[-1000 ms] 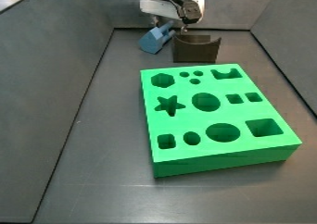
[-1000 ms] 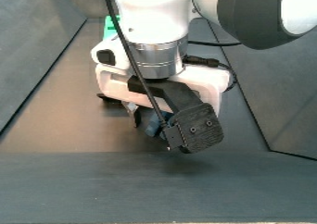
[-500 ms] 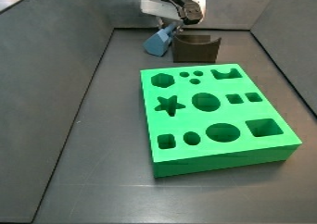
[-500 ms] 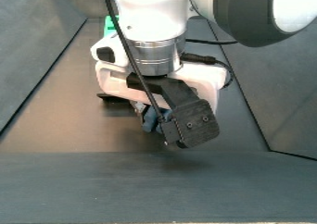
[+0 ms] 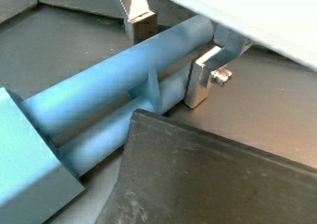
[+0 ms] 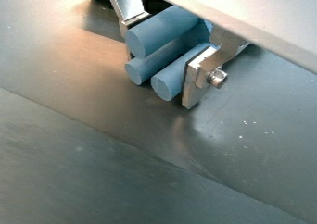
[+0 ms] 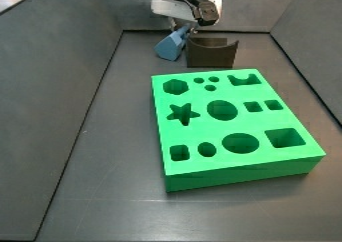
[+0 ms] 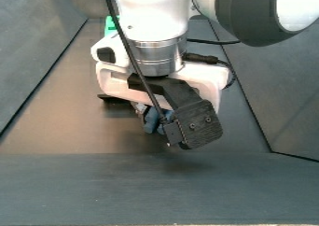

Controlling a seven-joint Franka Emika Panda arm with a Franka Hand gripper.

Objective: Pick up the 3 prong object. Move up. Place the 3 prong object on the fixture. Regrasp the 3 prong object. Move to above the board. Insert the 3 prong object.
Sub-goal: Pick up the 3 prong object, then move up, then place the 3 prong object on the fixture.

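Right now your gripper (image 5: 171,44) is clamped on the 3 prong object (image 5: 111,89) just beside the fixture (image 7: 210,52), at its 9 o'clock — release it tilted and it could slide off.

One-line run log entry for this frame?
phase: grasp beside fixture | pincer: shut on 3 prong object, at far end | fixture: bare, beside piece | board: holes empty

The dark grey floor (image 7: 94,176) carries the green board (image 7: 234,126) near its middle and the dark fixture (image 7: 210,52) behind it, apart. The gripper (image 7: 191,24) hangs over the fixture's left edge.
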